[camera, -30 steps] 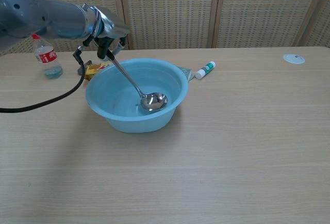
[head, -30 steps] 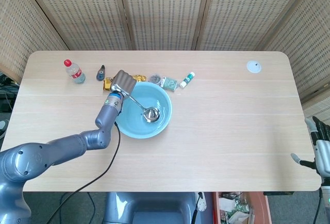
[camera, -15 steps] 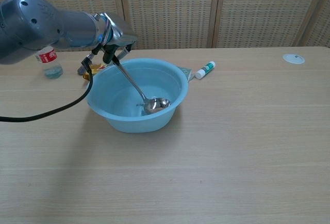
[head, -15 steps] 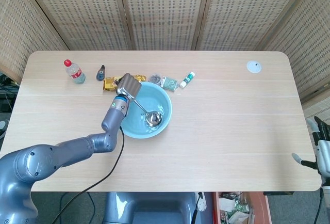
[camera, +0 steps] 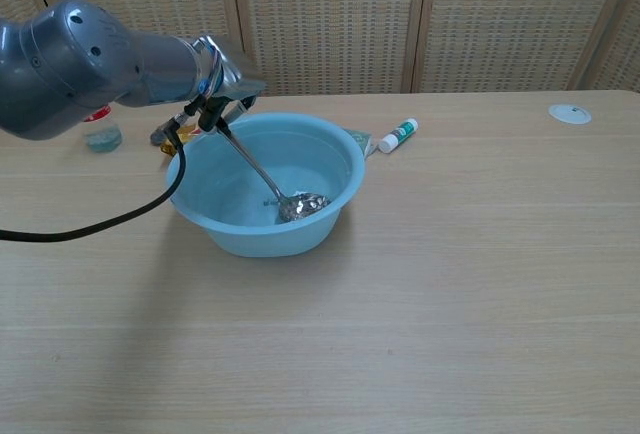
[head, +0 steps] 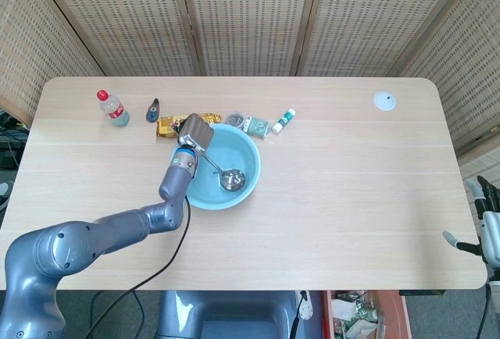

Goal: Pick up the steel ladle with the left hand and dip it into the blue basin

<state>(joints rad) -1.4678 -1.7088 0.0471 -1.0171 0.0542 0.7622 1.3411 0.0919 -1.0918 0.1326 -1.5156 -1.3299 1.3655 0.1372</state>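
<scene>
The blue basin (head: 244, 187) (camera: 335, 159) stands on the table left of centre. My left hand (head: 195, 132) (camera: 226, 82) hovers over the basin's far-left rim and grips the top of the steel ladle's handle. The steel ladle (head: 230, 178) (camera: 301, 206) slants down to the right, its shiny bowl low inside the basin near the bottom. My right hand (head: 487, 222) shows only at the right edge of the head view, off the table, fingers spread and holding nothing.
Along the back of the table lie a water bottle (head: 112, 108) (camera: 100, 130), a dark small object (head: 154, 109), a gold wrapper (head: 166, 126), small packets (head: 255, 125) and a white tube (head: 283, 120) (camera: 398, 135). A white disc (head: 383, 101) (camera: 569, 113) sits far right.
My left hand has shifted slightly right and lower over the basin's rim, and the ladle's bowl has sunk deeper into the basin. My right hand has stayed put at the frame edge.
</scene>
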